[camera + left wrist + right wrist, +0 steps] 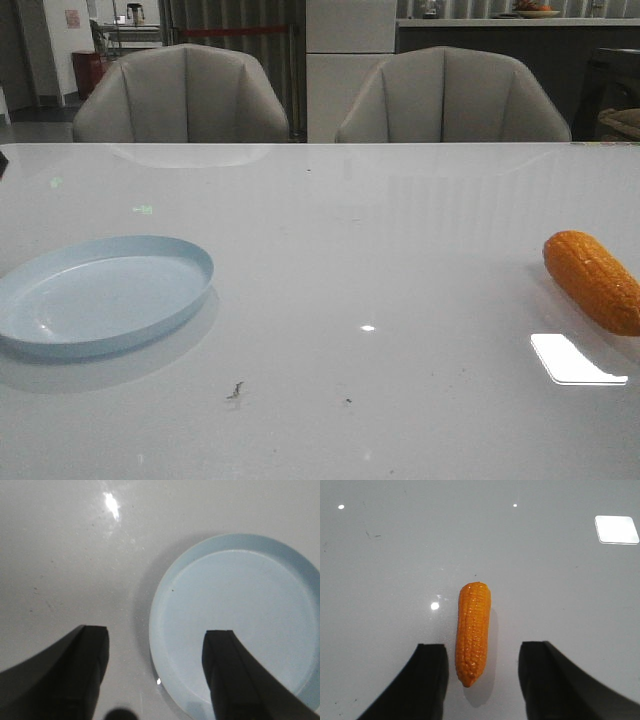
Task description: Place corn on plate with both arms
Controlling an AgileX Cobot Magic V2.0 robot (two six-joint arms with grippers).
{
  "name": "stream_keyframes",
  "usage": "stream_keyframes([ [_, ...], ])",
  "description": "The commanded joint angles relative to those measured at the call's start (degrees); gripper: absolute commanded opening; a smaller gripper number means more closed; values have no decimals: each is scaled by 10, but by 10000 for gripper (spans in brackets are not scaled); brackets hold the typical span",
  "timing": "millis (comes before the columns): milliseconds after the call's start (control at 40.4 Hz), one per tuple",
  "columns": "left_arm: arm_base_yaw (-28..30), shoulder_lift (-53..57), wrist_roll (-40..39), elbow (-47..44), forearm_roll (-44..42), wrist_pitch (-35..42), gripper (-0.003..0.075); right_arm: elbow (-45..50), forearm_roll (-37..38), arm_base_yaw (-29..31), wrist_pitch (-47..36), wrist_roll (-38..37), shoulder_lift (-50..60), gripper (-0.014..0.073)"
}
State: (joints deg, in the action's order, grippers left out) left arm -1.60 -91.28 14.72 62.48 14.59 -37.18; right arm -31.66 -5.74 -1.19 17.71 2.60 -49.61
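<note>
1. Right claw (482, 680) stands wide, holding nothing; its two dark fingers (427, 680) flank the near end of the corn (473, 632) without touching it, seen from above in the right wrist view.

2. Left claw (155, 675) is likewise wide and empty, poised above the table with one finger over the plate (240, 620) and the other over bare table beside it.

3. Corn lies flat on the table (350, 250), whole and unlifted, its length running in line with the gap of the right claw. In the front view the corn (595, 280) sits at the far right edge, partly cut off by the frame.

4. Plate (100, 295) rests on the left side of the table, with nothing on it. Plate and corn are well apart, with open tabletop between them.

5. Only a small tip of the left arm and nothing of the right shows in the front view, so their height over the table cannot be told from there.

6. Progress, as I judge it: nothing is done yet beyond the claws being lined up, one over each thing. Left to do: close on the corn, lift it, carry it across, perhaps handing it to the left claw, and set it down on the plate.

7. Beyond the table stand two grey chairs (180, 95), and a bright light patch (575, 360) reflects near the corn.
</note>
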Motion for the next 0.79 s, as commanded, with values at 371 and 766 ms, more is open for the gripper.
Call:
stream_keyframes([
  [371,1,-162,-6,131,12,-62,470,-20,-3,1,-43,-2,2,440],
  [766,1,-183,-6,131,12,-57,312,-20,-3,1,-42,-2,2,440],
])
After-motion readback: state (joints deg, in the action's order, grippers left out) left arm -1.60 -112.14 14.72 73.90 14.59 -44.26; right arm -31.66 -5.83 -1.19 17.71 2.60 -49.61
